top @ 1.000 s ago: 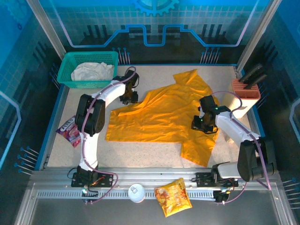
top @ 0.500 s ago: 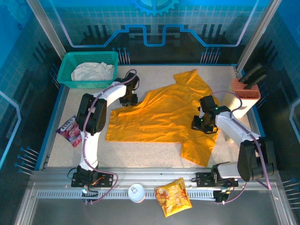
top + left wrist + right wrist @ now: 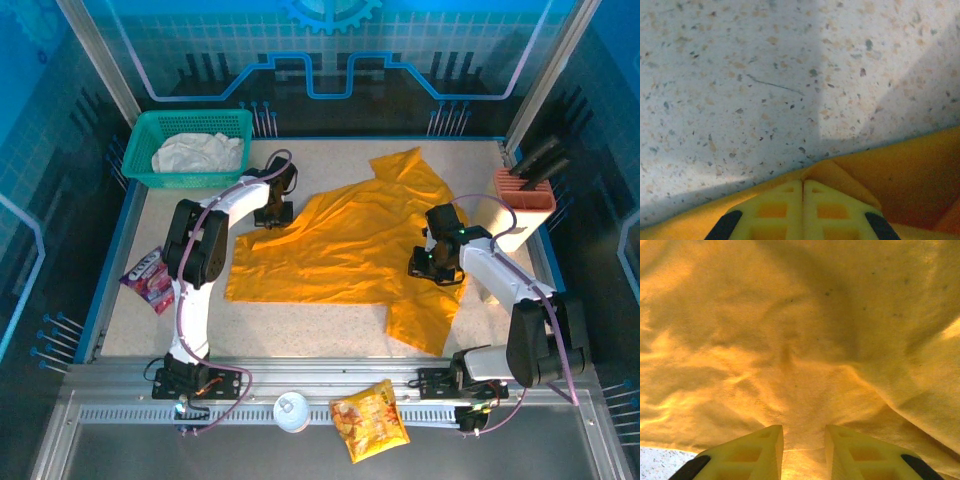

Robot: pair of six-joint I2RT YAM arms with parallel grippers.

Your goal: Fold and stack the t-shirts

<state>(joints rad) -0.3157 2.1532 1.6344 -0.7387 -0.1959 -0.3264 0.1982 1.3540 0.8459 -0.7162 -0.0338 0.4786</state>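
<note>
Over the last second the left gripper [image 3: 802, 184] had closed, its jaws going from partly open to fully together at the far left edge of the orange shirt [image 3: 340, 250]. In the left wrist view the two fingers met with no gap, and a small ridge of orange cloth rose right at their tips, so it looked to have pinched the hem. The arm itself had barely shifted. That probably meant the left hold was now made.

The right gripper [image 3: 802, 432] had not changed: its jaws stood narrowly apart, with nothing between them, above the shirt's right side.

The shirt lay spread on the table [image 3: 300, 320], unfolded. The white shirt [image 3: 195, 152] sat crumpled in the basket [image 3: 190, 116], far left.
</note>
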